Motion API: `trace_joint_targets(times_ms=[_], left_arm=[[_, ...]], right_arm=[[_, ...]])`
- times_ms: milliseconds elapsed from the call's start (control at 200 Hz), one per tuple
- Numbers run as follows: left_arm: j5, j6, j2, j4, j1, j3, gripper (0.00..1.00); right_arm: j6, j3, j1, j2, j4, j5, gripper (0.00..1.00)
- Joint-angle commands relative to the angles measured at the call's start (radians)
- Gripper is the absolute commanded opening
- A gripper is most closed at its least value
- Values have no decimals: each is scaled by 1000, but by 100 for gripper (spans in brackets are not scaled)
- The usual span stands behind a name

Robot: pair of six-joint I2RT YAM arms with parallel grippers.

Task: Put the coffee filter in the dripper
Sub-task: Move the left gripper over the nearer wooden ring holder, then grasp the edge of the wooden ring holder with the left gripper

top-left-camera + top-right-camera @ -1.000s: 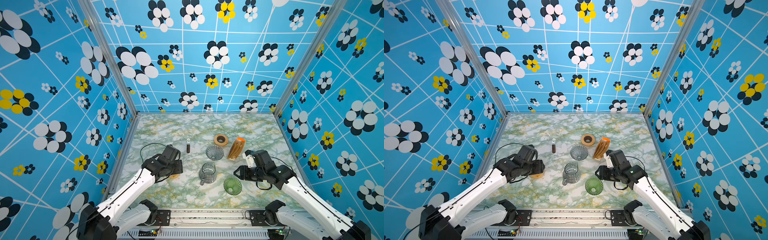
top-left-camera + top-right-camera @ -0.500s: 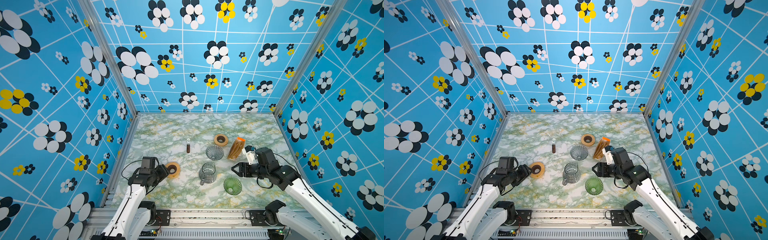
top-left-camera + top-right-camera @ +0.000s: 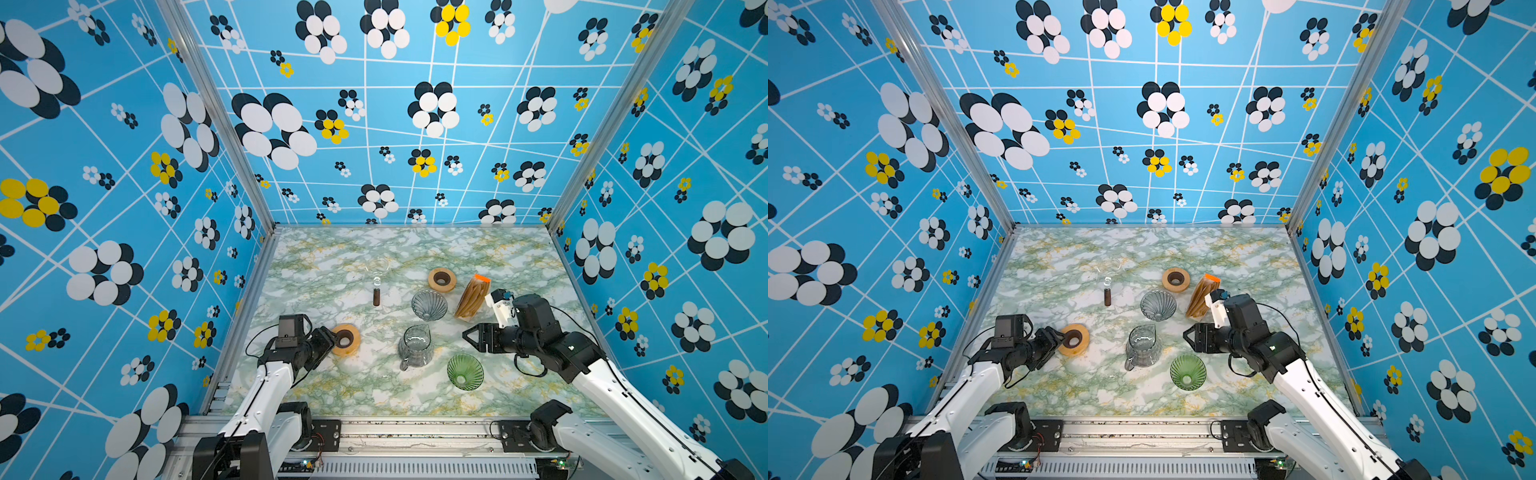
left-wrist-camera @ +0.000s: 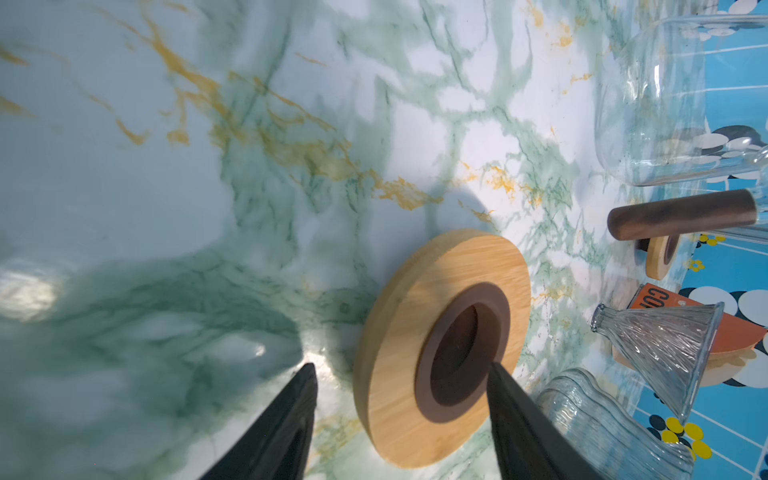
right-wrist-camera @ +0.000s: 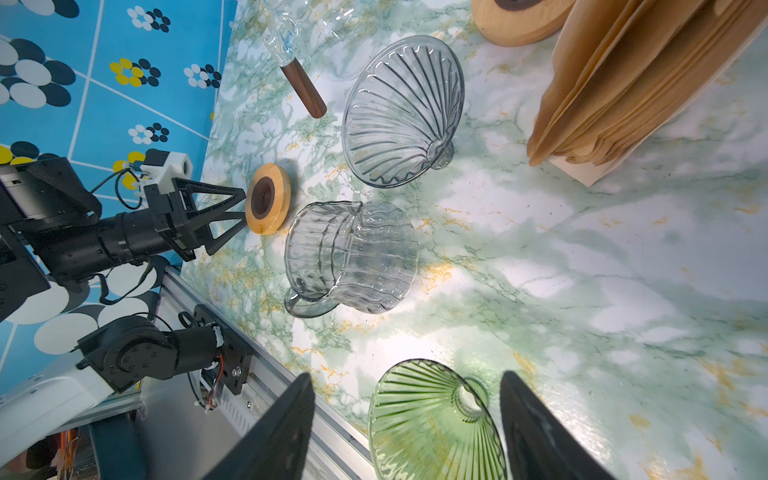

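Observation:
A stack of brown paper coffee filters [image 3: 471,297] [image 5: 636,83] stands in its holder at the right rear of the marble table. A clear glass dripper [image 3: 429,305] [image 5: 401,112] stands upright just left of the stack. A green glass dripper [image 3: 465,371] [image 5: 432,424] lies nearer the front. My right gripper [image 3: 466,335] [image 5: 406,375] hovers open just behind the green dripper and holds nothing. My left gripper [image 3: 330,338] [image 4: 401,365] is open at the near edge of a wooden ring [image 3: 345,340] [image 4: 440,345], not gripping it.
A glass carafe [image 3: 415,347] [image 5: 353,257] stands mid-table between the arms. A second wooden ring [image 3: 441,279] lies at the rear beside the filters. A glass scoop with a brown handle [image 3: 376,296] lies left of the clear dripper. Blue patterned walls enclose the table [image 3: 374,395].
My left arm has drawn back toward the front left, uncovering the wooden ring on the table. My right gripper has opened wider and risen slightly.

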Motion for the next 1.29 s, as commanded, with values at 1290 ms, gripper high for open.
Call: trace_joint_targets(times_ms=[1290], left_arm=[[126,-62,126,188,18,11,40]], right_arm=[[-3,18,5,5,-9,28,75]])
